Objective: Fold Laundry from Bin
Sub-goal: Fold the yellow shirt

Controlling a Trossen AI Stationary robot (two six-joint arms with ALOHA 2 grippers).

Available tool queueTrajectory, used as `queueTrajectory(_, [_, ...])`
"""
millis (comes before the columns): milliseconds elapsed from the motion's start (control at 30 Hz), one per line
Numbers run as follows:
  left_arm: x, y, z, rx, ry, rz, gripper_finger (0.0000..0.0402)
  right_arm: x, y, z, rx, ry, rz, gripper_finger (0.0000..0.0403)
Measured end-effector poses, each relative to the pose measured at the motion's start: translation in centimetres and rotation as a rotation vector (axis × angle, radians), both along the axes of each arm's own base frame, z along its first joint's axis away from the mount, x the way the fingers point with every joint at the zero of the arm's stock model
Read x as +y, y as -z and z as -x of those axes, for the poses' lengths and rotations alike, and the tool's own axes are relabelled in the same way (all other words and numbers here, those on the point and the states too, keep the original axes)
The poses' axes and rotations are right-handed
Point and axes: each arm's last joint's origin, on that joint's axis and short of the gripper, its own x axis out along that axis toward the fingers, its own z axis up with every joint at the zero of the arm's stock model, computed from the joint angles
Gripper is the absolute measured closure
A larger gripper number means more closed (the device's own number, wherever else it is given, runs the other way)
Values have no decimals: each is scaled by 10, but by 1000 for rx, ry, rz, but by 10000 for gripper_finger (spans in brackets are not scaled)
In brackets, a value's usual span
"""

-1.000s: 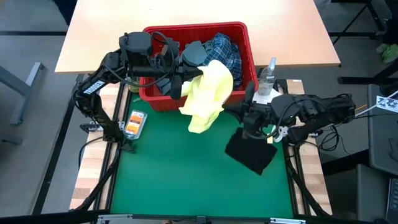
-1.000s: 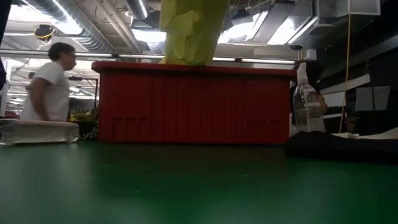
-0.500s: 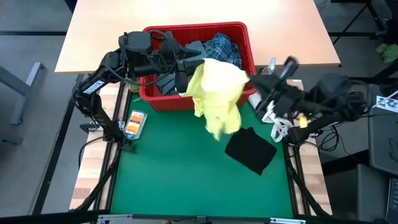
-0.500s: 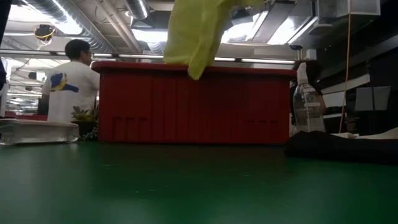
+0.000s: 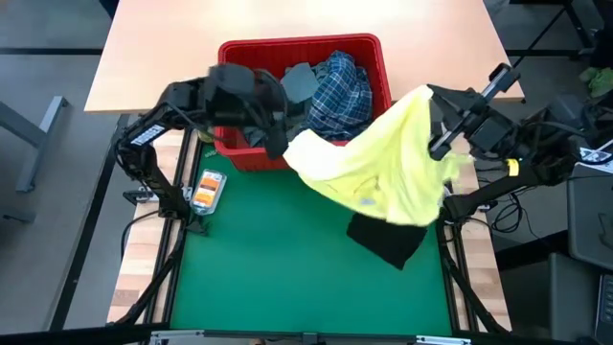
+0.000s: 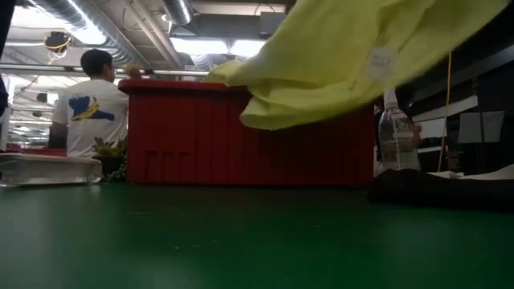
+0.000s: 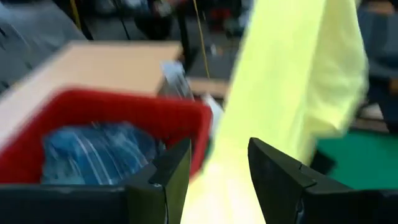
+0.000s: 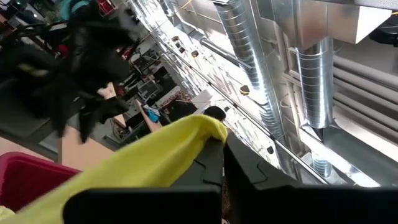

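The small yellow garment hangs in the air over the green mat, stretched from the red bin's near edge to the table's right side. My right gripper is shut on its upper right end and tilted upward. My left gripper stands open at the garment's left end, above the bin's near wall. In the bin lie the blue-white plaid shirt and a grey-blue garment. The dark navy garment lies flat on the mat under the yellow one. My right gripper pinches an edge of the yellow garment between its two fingertips, which slant upward. The cloth trails away from them toward the bin, lifted clear of the mat and sagging in the middle. My left gripper: yellow cloth shows in the gap between its fingers; whether it touches, I cannot tell.
A clear spray bottle stands to the right of the bin. An orange-and-white packet lies at the mat's left edge. Bare green mat stretches toward the near edge. A person stands in the room behind the table.
My right gripper has risen from beside the navy garment, taken hold of the yellow garment and gone up toward the table's right edge, tipping upward. The garment, which hung bunched below my left gripper, is now drawn out wide to the right. My left gripper has tipped downward.
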Motion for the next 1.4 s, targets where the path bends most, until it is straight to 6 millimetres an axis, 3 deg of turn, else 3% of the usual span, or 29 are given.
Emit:
queueTrajectory(300, [-13,56,-27,227,49,32,246,0,0,0,4,-1,1,401])
queueTrajectory(667, [-49,139,-47,469,89,100,246,0,3,-1,30,-3,9,401])
queueTrajectory(867, [-73,187,-62,430,130,113,246,0,3,-1,30,2,6,399])
queueTrajectory(1133, [-98,238,-77,221,204,103,246,0,3,-1,30,3,6,398])
queueTrajectory(1400, [-101,267,-65,275,-4,74,246,0,4,-2,39,3,9,398])
